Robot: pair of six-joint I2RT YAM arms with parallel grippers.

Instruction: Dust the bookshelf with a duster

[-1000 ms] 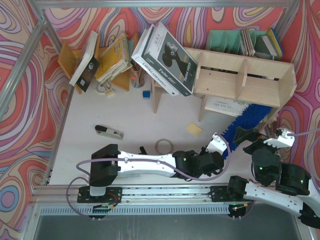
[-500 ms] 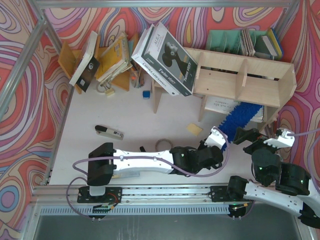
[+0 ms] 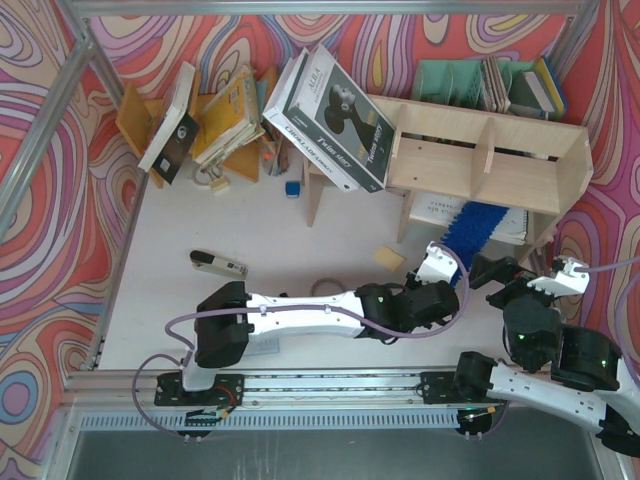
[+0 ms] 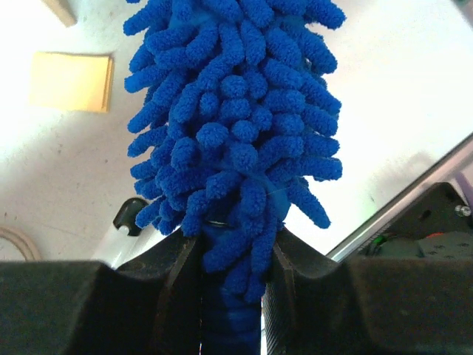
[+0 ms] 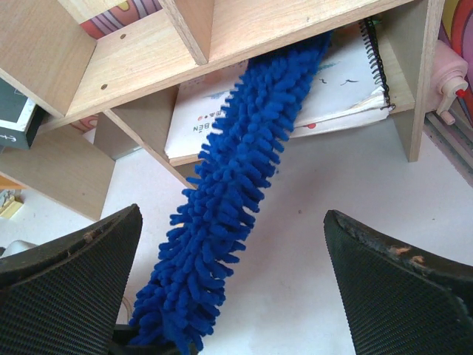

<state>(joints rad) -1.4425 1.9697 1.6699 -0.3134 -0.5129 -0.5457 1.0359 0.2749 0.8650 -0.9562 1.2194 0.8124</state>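
The long fluffy blue duster (image 3: 478, 224) slants from my left gripper (image 3: 443, 264) up into the lower tier of the plywood bookshelf (image 3: 480, 160). In the left wrist view, the left gripper (image 4: 235, 259) is shut on the duster's (image 4: 236, 111) handle end, with fluff spilling over the fingers. The right wrist view shows the duster (image 5: 236, 185) lying across a spiral notebook under the bookshelf's (image 5: 148, 66) upper board. My right gripper (image 5: 233, 214) stands wide open, just right of the left one, holding nothing; its place in the top view is (image 3: 500, 272).
A black boxed book (image 3: 330, 105) leans on the bookshelf's left end. A teal organizer (image 3: 470, 82) stands behind it, an orange rack (image 3: 140, 120) with books at far left. A yellow pad (image 3: 389, 258), a tape ring (image 3: 325, 290) and a marker (image 3: 218, 264) lie on the table.
My left arm has stretched further forward, pushing the duster deeper under the bookshelf's upper board. The right arm has not moved.
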